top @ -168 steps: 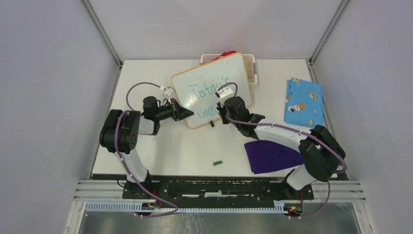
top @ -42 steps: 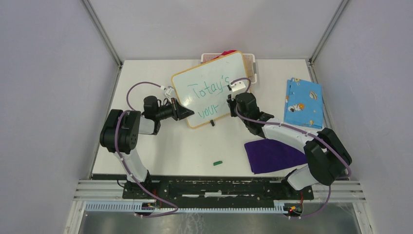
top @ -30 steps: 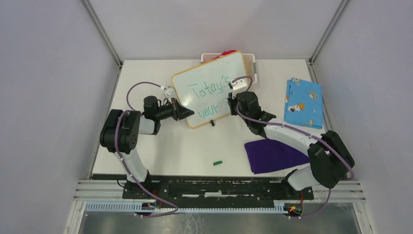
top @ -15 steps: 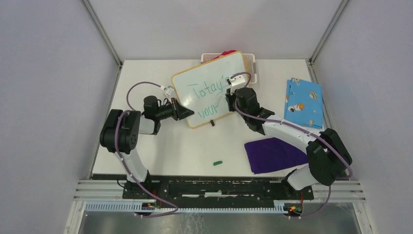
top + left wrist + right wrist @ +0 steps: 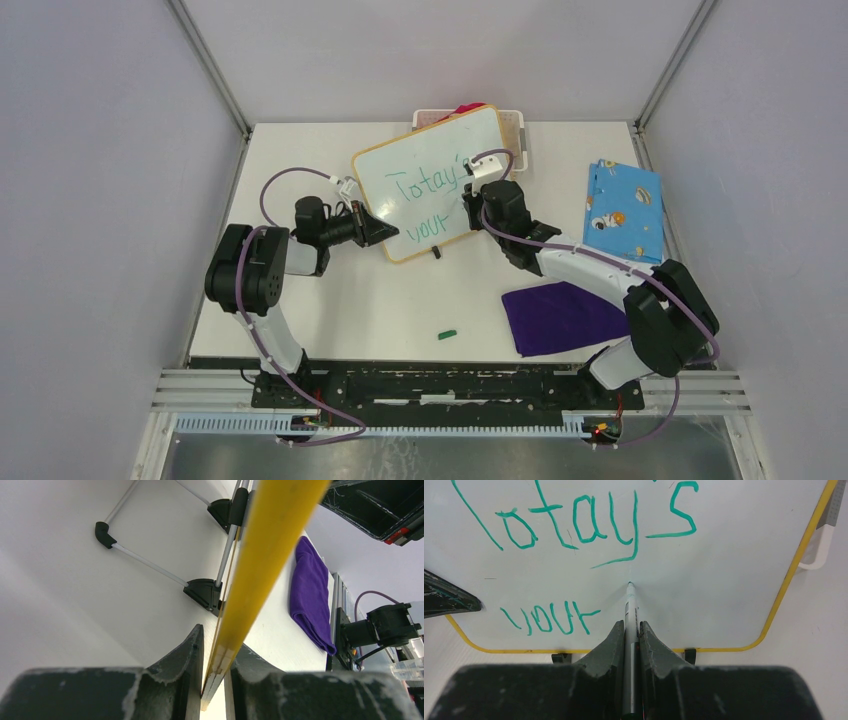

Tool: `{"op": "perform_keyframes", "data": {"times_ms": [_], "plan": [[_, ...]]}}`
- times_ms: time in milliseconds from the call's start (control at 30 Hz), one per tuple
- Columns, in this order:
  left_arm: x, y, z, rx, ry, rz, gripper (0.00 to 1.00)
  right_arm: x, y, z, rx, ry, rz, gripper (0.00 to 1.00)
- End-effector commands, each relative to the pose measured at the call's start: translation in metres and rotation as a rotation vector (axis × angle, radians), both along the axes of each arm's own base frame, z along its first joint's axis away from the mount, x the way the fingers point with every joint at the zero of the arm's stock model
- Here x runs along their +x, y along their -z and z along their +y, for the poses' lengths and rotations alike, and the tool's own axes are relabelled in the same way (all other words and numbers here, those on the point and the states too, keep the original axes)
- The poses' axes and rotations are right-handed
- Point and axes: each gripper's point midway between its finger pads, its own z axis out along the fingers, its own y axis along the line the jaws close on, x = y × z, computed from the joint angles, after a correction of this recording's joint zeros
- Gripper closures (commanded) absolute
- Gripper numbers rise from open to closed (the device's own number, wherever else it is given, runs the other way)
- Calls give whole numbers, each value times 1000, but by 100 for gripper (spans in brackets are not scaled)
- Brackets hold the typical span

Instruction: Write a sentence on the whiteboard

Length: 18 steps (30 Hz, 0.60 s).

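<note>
At the left of the tabletop point(image 5: 330, 300), the left hand point(image 5: 212, 647) is seen clamped on the yellow-framed left edge of the whiteboard point(image 5: 425, 160), one finger on each face, so that the board is steadied. The whiteboard is stood tilted on its black feet at the back centre of the tabletop, just in front of a white basket point(image 5: 517, 128). The sentence point(image 5: 574, 525) is partly written in green: a first line reading about "Totay's" is complete, and below it, at the lower left, a second line reading about "your" has been laid down. To the right of that word, the board is bare. The right hand point(image 5: 630, 630) is closed on a marker point(image 5: 629, 610), whose tip is placed at the board surface under the first line and to the right of "your"; contact appears to be made, though it cannot be confirmed. The task is judged well advanced but unfinished, with the rest of the second line left to be written. A green cap point(image 5: 447, 334) is lying near the front edge, and a purple cloth point(image 5: 560, 318) is lying to its right.
</note>
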Motion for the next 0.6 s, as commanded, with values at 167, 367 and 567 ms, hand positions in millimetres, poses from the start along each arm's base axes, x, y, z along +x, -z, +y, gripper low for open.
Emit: {"op": "perform_keyframes", "data": {"times_ms": [167,367,567], "plan": [[7,19,3,59,-37,19,75,5,-3,-6,4,31,-22,100],[6,19,3,60,-37,19,75,1,2,-9,3,34,-14,100],[6,19,3,59,-36,21,75,-3,7,-11,5,33,-5,100]]}}
